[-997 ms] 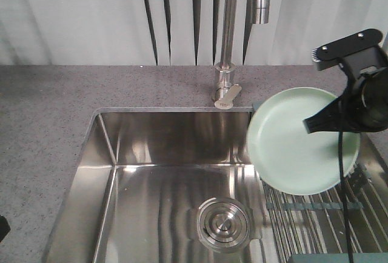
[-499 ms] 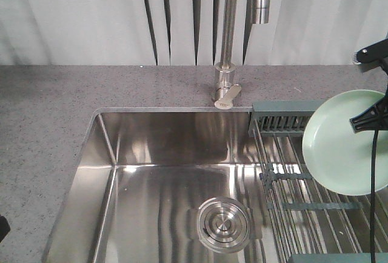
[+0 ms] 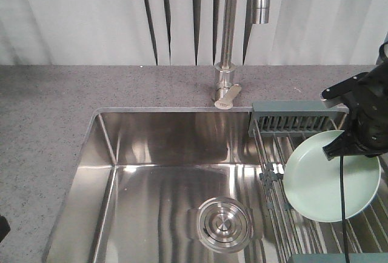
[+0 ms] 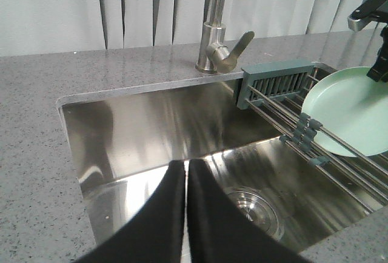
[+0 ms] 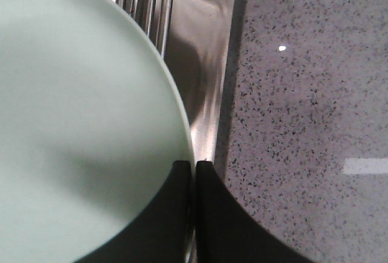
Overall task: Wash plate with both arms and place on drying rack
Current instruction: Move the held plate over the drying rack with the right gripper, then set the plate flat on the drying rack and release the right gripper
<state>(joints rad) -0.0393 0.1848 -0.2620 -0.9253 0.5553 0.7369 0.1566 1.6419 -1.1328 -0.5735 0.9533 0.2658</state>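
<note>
The pale mint-green plate [image 3: 327, 181] hangs tilted low over the wires of the drying rack [image 3: 280, 154] at the right of the sink. Whether it touches the wires I cannot tell. My right gripper [image 3: 334, 149] is shut on its upper right rim. The right wrist view shows those jaws [image 5: 193, 165] pinching the edge of the plate [image 5: 79, 123]. In the left wrist view the plate [image 4: 348, 111] lies over the rack [image 4: 276, 81]. My left gripper [image 4: 186, 166] is shut on nothing, above the sink's near left part.
The steel sink basin [image 3: 163, 172] has a round drain [image 3: 223, 223]. A tall faucet [image 3: 227, 45] stands behind it with its lever [image 3: 227, 95] at the base. Speckled grey countertop [image 3: 48, 111] surrounds the sink. The rack's slotted grey-green box [image 3: 297, 120] sits at the back.
The right arm carried the plate from the sink's right edge out over the rack, then lowered it and drew it back left toward the wires. The left gripper shows no change.
</note>
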